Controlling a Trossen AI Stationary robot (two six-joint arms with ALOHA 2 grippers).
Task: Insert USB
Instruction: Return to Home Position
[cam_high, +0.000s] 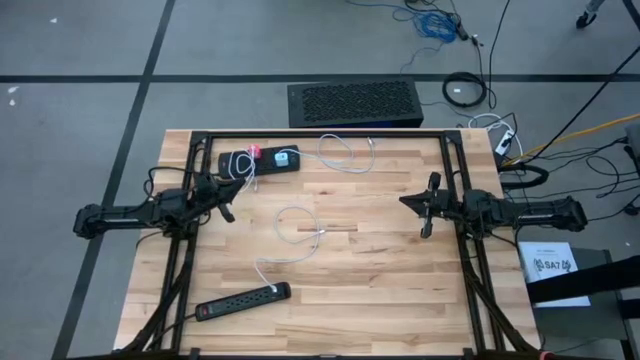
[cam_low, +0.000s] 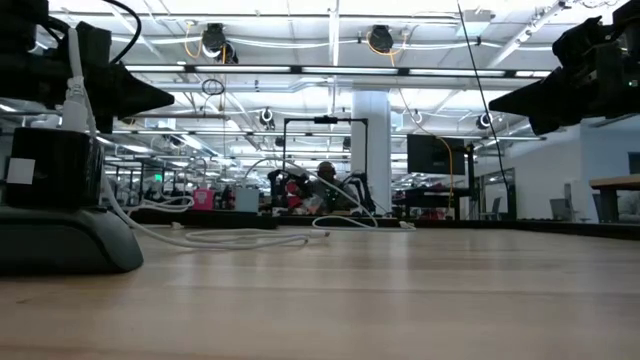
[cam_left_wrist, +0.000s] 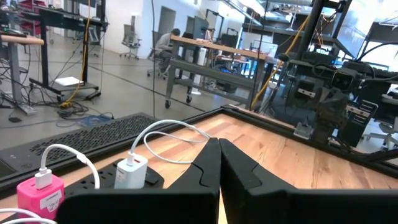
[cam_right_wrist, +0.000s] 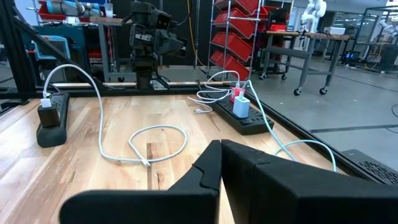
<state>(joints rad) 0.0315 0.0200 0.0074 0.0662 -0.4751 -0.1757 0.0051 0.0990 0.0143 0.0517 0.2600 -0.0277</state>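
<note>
White USB cable (cam_high: 318, 233) sits in the black charger adapter (cam_right_wrist: 46, 115). Left gripper (cam_left_wrist: 219, 144) and right gripper (cam_right_wrist: 221, 144): closed, empty. Homing retraction probably remains.

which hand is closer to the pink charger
Left. The left hand sits close to the pink charger, a little toward the near edge of the table; the right hand is far across it on the other side.

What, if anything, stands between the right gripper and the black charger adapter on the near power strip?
Nothing upright. Only the white USB cable, already plugged into the black charger adapter, lies looped flat on the table between it and the right gripper. The left gripper waits at the table's other side.
</note>
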